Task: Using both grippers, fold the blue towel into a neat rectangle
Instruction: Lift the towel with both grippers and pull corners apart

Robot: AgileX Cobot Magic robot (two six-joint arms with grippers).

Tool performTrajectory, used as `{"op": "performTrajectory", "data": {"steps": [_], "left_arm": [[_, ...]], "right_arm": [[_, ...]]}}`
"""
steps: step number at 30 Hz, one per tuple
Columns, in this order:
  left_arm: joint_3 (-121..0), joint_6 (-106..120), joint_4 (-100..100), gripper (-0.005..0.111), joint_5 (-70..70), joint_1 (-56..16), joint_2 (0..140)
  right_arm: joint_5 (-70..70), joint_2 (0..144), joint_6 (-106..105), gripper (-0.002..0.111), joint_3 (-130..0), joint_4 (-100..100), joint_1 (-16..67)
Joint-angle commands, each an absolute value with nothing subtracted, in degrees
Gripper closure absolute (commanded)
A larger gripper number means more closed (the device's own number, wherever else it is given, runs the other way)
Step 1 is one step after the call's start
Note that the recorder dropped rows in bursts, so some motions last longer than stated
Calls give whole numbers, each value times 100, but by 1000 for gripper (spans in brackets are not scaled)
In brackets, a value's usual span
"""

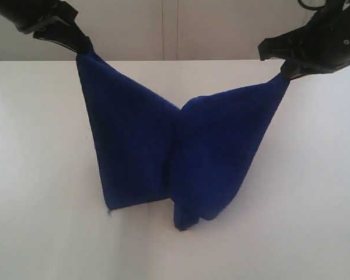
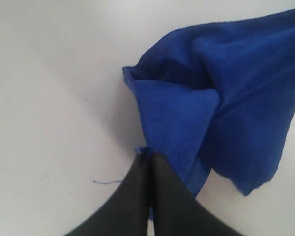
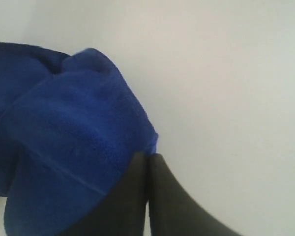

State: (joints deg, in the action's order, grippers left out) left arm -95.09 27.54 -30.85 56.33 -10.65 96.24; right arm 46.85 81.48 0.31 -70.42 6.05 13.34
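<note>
Above the white table (image 1: 35, 221), the blue towel (image 1: 181, 146) hangs by its two upper corners, its lower folds resting on the surface. The left gripper (image 1: 83, 45) and the right gripper (image 1: 284, 71) are each clamped tight on one corner. The fuzzy, deep-blue cloth sags into two draped panels meeting at a central crease, with a thin loose thread (image 2: 105, 182) trailing beside the left corner.

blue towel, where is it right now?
Exterior view, centre: the blue towel hangs between the left hand and right hand, each pinching an upper corner, lower edge on the white table.
</note>
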Motion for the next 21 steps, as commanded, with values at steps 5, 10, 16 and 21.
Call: {"op": "performTrajectory", "data": {"steps": [5, 10, 16, 21], "left_arm": [[-9476, 1980, -2050, 107, 6041, -1035, 8742], [-9476, 1970, -1994, 107, 6609, -1035, 8298], [-9398, 1934, -1825, 107, 6866, -1035, 7659], [-8931, 1596, -1228, 107, 6879, -1035, 6891]], "right_arm": [[4984, 7411, 518, 108, -7059, 0, 1356], [5189, 7028, 518, 108, -7059, 0, 1356], [5366, 6372, 518, 108, -7059, 0, 1356], [5769, 5778, 518, 108, -7059, -143, 1356]]}}
